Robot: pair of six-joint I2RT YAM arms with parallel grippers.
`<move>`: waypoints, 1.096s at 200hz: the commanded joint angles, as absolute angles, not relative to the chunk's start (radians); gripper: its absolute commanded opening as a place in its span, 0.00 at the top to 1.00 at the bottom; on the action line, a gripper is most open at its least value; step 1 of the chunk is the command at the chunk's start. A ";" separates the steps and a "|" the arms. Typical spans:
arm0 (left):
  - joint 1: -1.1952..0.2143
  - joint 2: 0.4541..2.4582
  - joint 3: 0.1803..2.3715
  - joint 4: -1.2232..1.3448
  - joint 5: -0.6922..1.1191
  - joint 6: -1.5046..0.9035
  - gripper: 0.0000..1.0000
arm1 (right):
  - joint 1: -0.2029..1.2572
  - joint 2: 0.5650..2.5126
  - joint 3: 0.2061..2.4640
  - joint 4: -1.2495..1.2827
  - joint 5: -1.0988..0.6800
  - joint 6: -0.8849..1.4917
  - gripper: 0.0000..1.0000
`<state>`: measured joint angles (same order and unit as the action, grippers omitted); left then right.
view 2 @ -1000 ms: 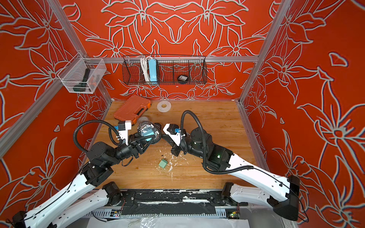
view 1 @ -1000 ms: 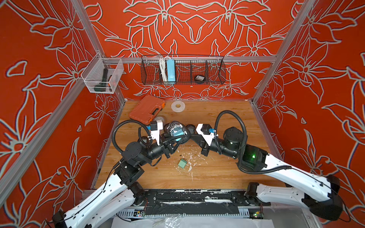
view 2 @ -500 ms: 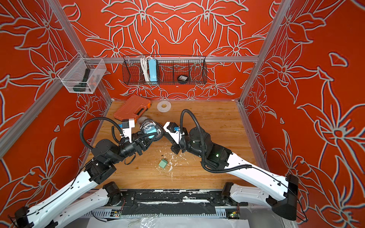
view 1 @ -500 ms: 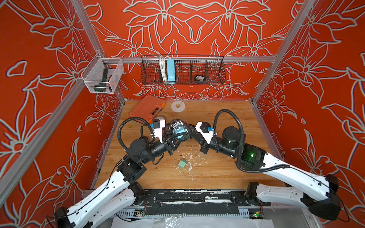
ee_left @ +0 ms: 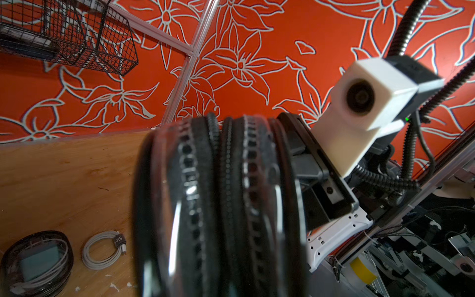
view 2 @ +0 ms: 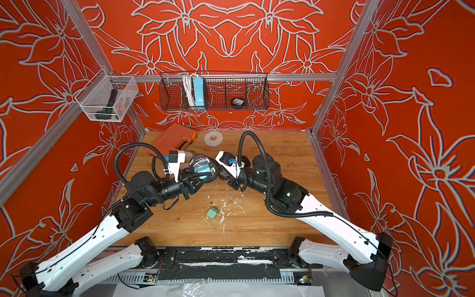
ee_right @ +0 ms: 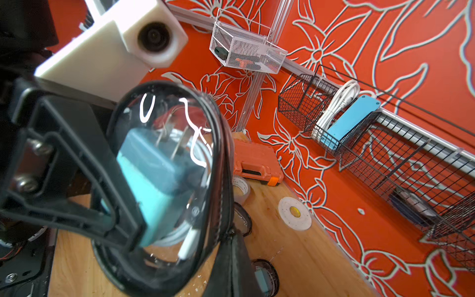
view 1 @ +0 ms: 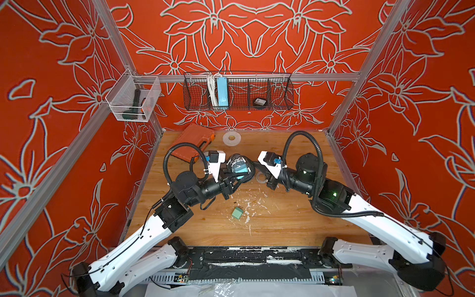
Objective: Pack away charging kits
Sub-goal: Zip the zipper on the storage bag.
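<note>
Left pincer (view 1: pixel 236 177) clamps pouch (view 1: pixel 234 160), plug adapter (view 1: pixel 240 169) inside; right pincer (view 1: pixel 254 164) pinches its rim

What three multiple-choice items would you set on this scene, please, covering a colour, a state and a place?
1. What colour is the tool case near the back wall?
A. green
B. white
C. orange

2. What is the left gripper doing?
A. gripping the clear-topped pouch
B. hanging open above the tool case
C. resting shut on the tool case

3. Where is the long blue power strip?
A. lying on the tool case
B. in the black wire basket on the back wall
C. inside the pouch

Answers:
1 C: its shell is orange in both top views.
2 A: it clamps across the pouch's clear top in the right wrist view.
3 B: it stands behind the basket's mesh beside a white cord.
</note>
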<state>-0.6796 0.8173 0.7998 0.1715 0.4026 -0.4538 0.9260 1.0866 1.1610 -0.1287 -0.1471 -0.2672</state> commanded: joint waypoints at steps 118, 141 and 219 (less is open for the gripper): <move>-0.684 0.966 0.856 0.052 0.570 -0.374 1.00 | 0.875 1.216 1.499 -0.146 -0.317 -0.443 1.00; -0.684 0.980 0.868 0.046 0.572 -0.372 1.00 | 0.876 1.219 1.479 -0.116 -0.330 -0.391 1.00; -0.683 0.798 0.806 0.267 0.476 -0.393 0.48 | 0.877 1.080 1.228 0.122 -0.250 -0.093 1.00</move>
